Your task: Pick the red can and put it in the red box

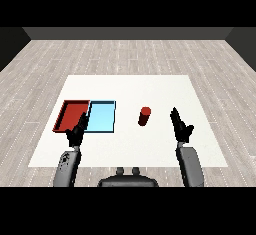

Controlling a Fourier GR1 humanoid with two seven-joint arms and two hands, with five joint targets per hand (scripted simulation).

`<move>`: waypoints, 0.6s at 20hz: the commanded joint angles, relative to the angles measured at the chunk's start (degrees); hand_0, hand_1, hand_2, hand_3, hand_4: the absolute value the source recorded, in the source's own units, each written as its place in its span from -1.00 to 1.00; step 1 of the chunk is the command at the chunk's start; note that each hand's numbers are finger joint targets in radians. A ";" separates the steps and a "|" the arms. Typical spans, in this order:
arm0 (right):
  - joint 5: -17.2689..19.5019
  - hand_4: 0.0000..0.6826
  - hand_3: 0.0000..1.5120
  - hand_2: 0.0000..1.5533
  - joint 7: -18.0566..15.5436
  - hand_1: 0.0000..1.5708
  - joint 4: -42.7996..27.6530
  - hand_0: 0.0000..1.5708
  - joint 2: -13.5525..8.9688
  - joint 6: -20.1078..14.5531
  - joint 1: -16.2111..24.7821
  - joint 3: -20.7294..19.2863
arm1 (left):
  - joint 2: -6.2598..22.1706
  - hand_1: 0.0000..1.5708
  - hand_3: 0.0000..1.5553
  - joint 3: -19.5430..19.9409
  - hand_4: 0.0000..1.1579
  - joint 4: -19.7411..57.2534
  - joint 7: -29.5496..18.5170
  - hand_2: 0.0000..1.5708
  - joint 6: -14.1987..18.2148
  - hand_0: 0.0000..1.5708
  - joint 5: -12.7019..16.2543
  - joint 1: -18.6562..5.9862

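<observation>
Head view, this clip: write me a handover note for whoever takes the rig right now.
Left hand: open, holding nothing, over the near edges of the trays.
Right hand: open, holding nothing, to the right of the can and apart from it.
Red can: upright on the white table, right of the light blue tray.
Red tray: leftmost, nothing in it.
Done: nothing yet.
Left: grasp the can, probably with the right hand, carry it past the blue tray and set it in the red tray.
</observation>
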 commanded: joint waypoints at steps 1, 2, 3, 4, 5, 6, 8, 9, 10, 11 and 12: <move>-1.30 -1.00 -1.00 -1.00 -1.01 -1.00 1.27 -1.00 -0.75 3.34 -0.24 -2.50 | -0.56 -1.00 -1.00 0.52 -1.00 0.29 -0.34 -1.00 -0.74 -1.00 -0.59 -0.54; -2.81 -1.00 -1.00 -1.00 -1.92 -1.00 2.48 -1.00 -2.24 5.05 -0.42 -4.26 | -0.51 -1.00 -1.00 0.40 -1.00 0.36 -0.65 -1.00 -0.88 -1.00 -0.59 -0.89; -4.23 -1.00 -1.00 -1.00 -2.82 -1.00 3.80 -1.00 -3.71 6.73 -0.65 -5.97 | -0.47 -1.00 -1.00 0.30 -1.00 0.43 -0.95 -1.00 -1.04 -1.00 -0.60 -1.24; -5.55 -1.00 -1.00 -1.00 -3.74 -1.00 5.28 -1.00 -5.16 8.43 -0.92 -7.63 | -0.45 -1.00 -1.00 0.21 -1.00 0.49 -1.24 -1.00 -1.22 -1.00 -0.62 -1.59; -6.77 -1.00 -1.00 -1.00 -4.68 -1.00 6.94 -1.00 -6.61 10.14 -1.26 -9.25 | -0.44 -1.00 -1.00 0.13 -1.00 0.55 -1.54 -1.00 -1.40 -1.00 -0.66 -1.94; -11.16 -1.00 -1.00 -1.00 -1.40 -1.00 1.71 -1.00 -10.05 13.81 1.73 -11.58 | 0.87 -1.00 -1.00 1.31 -1.00 -0.39 -1.03 -1.00 -2.99 -1.00 1.27 -3.00; -10.20 -1.00 -1.00 -1.00 -13.58 -1.00 1.67 -1.00 -5.71 13.19 -2.71 -9.41 | -3.26 -1.00 -1.00 1.01 -1.00 -7.43 -15.41 -1.00 -1.87 -1.00 2.89 -2.95; -10.86 -1.00 -1.00 -1.00 -15.02 -1.00 1.97 -1.00 -6.25 15.01 -2.82 -9.47 | -4.00 -1.00 -1.00 0.68 -1.00 -6.05 -16.99 -1.00 -1.51 -1.00 2.35 -4.57; -12.21 -1.00 -1.00 -1.00 -17.38 -1.00 3.79 -1.00 -7.43 16.70 -1.22 -11.70 | -4.05 -1.00 -1.00 1.24 -1.00 -3.07 -21.29 -1.00 -2.11 -1.00 2.11 -3.52; -12.68 -1.00 -1.00 -1.00 -18.70 -1.00 5.77 -1.00 -7.16 18.66 -0.73 -11.18 | -2.78 -1.00 -1.00 2.31 -1.00 -3.27 -21.34 -1.00 -1.88 -1.00 1.55 -4.60; -9.91 -1.00 -1.00 -1.00 -21.73 -1.00 8.18 -1.00 -4.96 16.66 -1.85 -9.94 | -3.31 -1.00 -1.00 2.45 -1.00 -0.10 -26.43 -1.00 -3.77 -1.00 2.66 -2.85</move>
